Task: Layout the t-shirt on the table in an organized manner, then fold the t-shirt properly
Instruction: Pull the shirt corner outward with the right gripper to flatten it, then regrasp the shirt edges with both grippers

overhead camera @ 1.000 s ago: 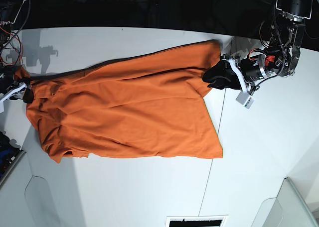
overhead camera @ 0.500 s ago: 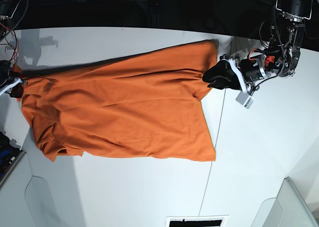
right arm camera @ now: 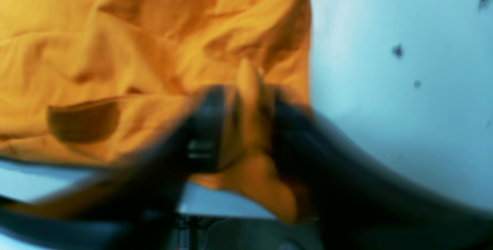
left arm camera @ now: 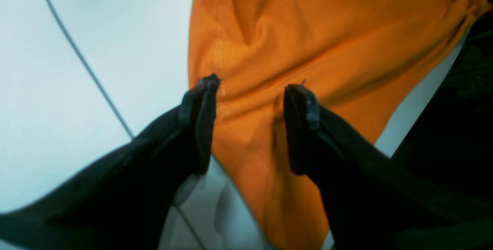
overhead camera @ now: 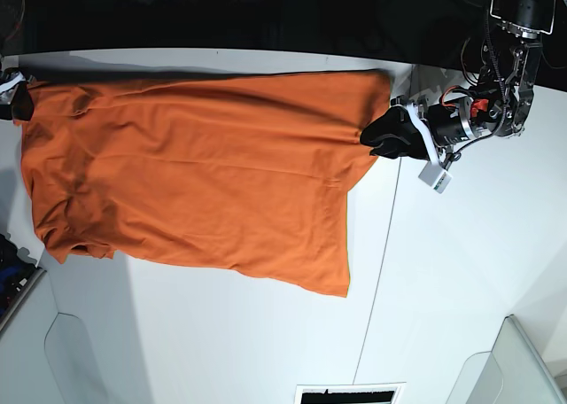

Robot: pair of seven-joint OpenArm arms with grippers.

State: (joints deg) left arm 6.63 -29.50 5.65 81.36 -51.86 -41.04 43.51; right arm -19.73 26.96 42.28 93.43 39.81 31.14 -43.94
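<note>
The left claw point(left arm camera: 250, 88) sits at the t-shirt's point(overhead camera: 195, 174) hem corner with its two dark fingers point(left arm camera: 200, 119) spread apart — orange cloth lies between and beneath them, but neither finger presses it, so the claw stands open and holds nothing. To one side of it the white bench point(left arm camera: 57, 88) shows bare, crossed by a thin dark seam point(left arm camera: 84, 65). The right claw point(right arm camera: 246, 126) is heavily blurred in its own wrist view; a fold of orange fabric stands between its fingers, yet whether they pinch it I cannot tell. In the base view that claw point(overhead camera: 13, 98) is at the shirt's far corner, near the bench's back edge. Between the two claws the garment stretches taut along that back edge, the rest of it lying spread flat on the bench point(overhead camera: 221, 333) toward the front — lightly creased.
</note>
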